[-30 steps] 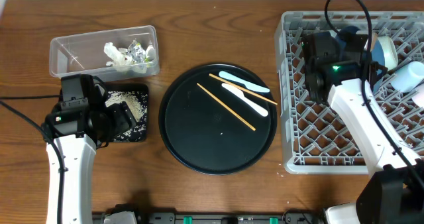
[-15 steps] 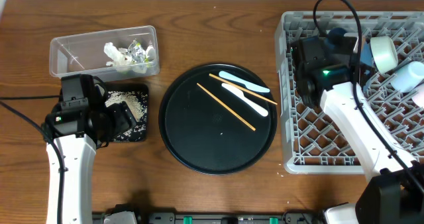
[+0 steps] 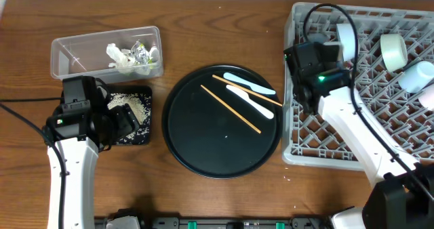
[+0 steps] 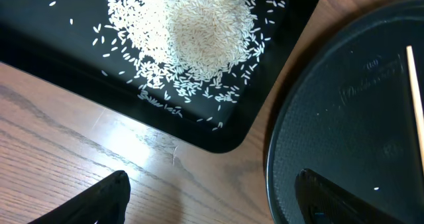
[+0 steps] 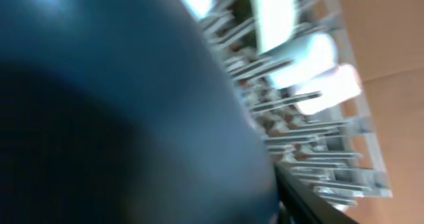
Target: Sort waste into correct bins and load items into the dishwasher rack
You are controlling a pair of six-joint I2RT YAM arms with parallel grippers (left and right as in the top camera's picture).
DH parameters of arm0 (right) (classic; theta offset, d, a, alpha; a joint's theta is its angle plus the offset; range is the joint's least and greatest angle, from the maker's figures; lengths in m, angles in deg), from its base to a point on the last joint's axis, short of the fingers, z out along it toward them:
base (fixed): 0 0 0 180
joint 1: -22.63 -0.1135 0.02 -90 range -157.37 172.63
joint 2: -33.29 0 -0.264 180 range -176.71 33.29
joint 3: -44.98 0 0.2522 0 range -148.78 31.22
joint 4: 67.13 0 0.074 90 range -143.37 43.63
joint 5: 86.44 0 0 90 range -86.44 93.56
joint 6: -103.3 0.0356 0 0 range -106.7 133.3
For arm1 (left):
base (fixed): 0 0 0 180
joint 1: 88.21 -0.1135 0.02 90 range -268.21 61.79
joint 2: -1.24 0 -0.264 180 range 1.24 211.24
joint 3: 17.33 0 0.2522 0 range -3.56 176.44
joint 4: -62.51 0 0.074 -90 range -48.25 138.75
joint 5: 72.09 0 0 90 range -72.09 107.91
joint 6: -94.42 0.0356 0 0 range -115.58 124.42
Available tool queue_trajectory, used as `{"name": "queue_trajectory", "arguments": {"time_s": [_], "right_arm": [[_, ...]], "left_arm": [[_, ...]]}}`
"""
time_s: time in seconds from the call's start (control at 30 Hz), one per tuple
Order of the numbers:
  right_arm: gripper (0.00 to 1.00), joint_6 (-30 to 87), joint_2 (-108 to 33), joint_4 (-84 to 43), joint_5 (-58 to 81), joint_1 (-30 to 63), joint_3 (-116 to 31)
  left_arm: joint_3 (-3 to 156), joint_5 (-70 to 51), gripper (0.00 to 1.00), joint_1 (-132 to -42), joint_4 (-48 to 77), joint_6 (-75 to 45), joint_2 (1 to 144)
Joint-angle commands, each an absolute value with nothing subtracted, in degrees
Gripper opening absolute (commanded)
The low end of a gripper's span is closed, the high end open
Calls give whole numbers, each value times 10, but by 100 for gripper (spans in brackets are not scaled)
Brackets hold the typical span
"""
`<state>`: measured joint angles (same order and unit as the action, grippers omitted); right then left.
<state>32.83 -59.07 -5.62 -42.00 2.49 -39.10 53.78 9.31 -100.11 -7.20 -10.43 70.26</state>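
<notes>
Right gripper [image 3: 329, 51] has slid left across the dishwasher rack [image 3: 302, 137], which shifted.

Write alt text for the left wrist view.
A heap of loose white rice lies in a shallow black rectangular tray on a wooden table. A round black tray fills the right, a chopstick on it; the open left gripper hovers at the bottom edge.

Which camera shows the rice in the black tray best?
Left wrist: the rice shows large at the top, piled with scattered grains. Overhead shows it small, partly behind the left arm. Right wrist shows none.
</notes>
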Motion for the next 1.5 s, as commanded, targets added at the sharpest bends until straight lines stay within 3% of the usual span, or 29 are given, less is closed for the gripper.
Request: {"name": "queue_trajectory", "arguments": {"time_s": [0.0,0.3,0.5,0.73,0.97,1.27,1.47], "right_arm": [[59,335,-596,-61,-338,7,-386],[87,337,-591,-60,-331,-14,-391],[94,339,-548,-61,-300,-14,-395],[85,307,-453,-76,-194,-13,-414],[80,222,-403,-68,4,-13,-414],[88,162,-419,-26,170,-14,-410],[59,134,-465,-2,218,-16,-410]], "left_arm": [[545,94,81,-1003,-74,-107,705],[545,94,81,-1003,-74,-107,705],[545,94,81,-1003,-74,-107,705],[545,94,81,-1003,-74,-107,705],[545,94,81,-1003,-74,-107,705],[545,94,87,-1003,-74,-107,705],[545,94,87,-1003,-74,-107,705]]}}
